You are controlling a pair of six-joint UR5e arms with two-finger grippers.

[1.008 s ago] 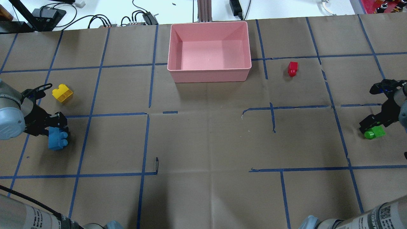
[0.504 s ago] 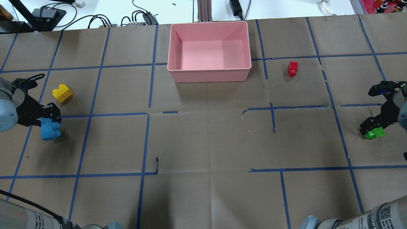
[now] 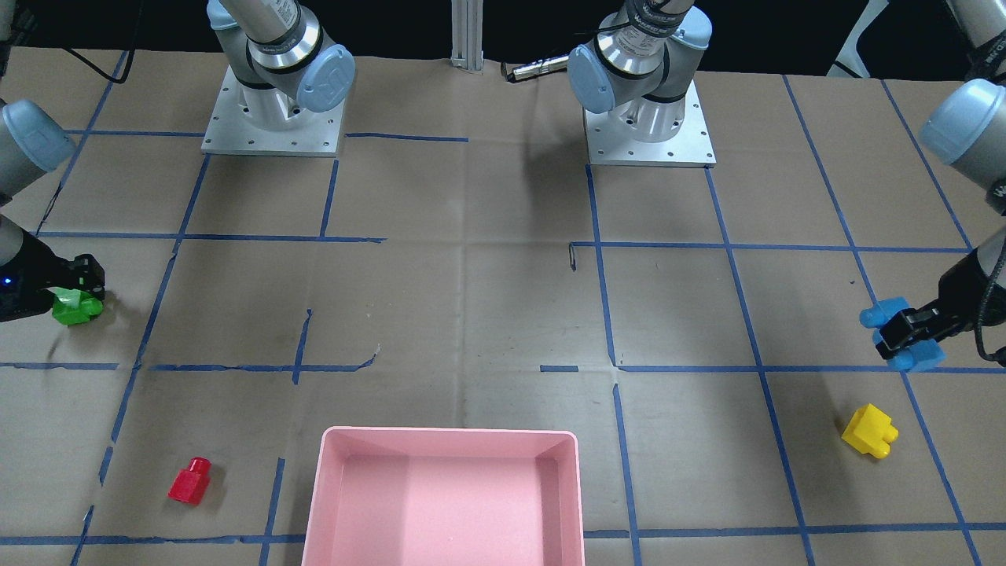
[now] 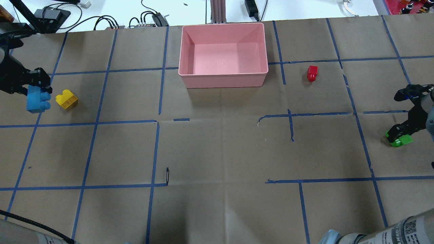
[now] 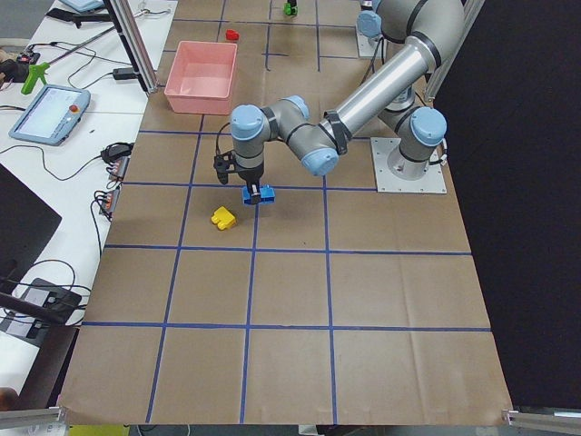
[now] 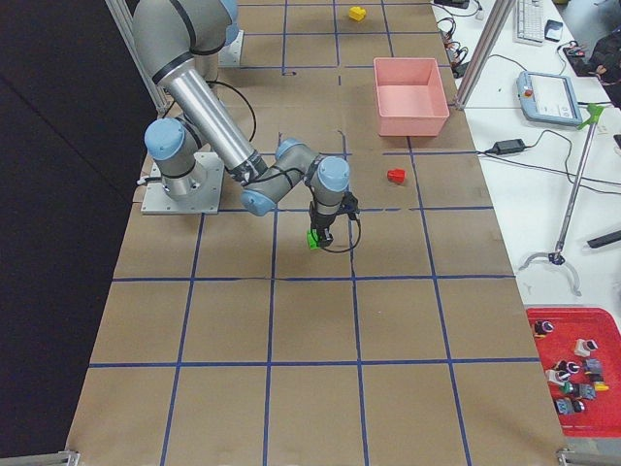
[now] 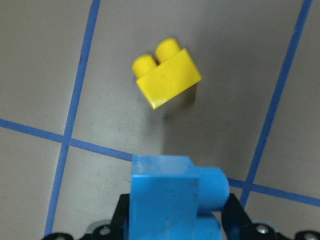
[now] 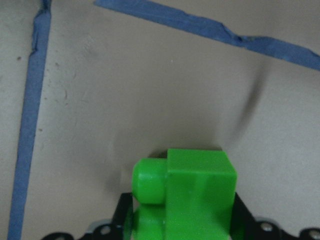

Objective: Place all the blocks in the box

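My left gripper (image 4: 34,90) is shut on the light blue brick (image 4: 38,101) and holds it above the table, just left of the yellow brick (image 4: 66,99). The left wrist view shows the blue brick (image 7: 172,200) between the jaws, with the yellow brick (image 7: 166,79) lying ahead. My right gripper (image 4: 396,134) is shut on the green brick (image 4: 400,140), still on the table at the right edge; the brick shows at the bottom middle of the right wrist view (image 8: 192,200). The red brick (image 4: 312,73) lies right of the pink box (image 4: 222,80), which holds nothing.
Brown paper with a blue tape grid covers the table. Cables and devices lie beyond the far edge behind the box. Both arm bases (image 3: 273,118) stand on the robot's side. A black mark (image 4: 167,176) sits on the paper.
My left gripper has carried the blue brick toward the far side, from in front of the yellow brick to beside it. My right gripper has closed on the green brick.
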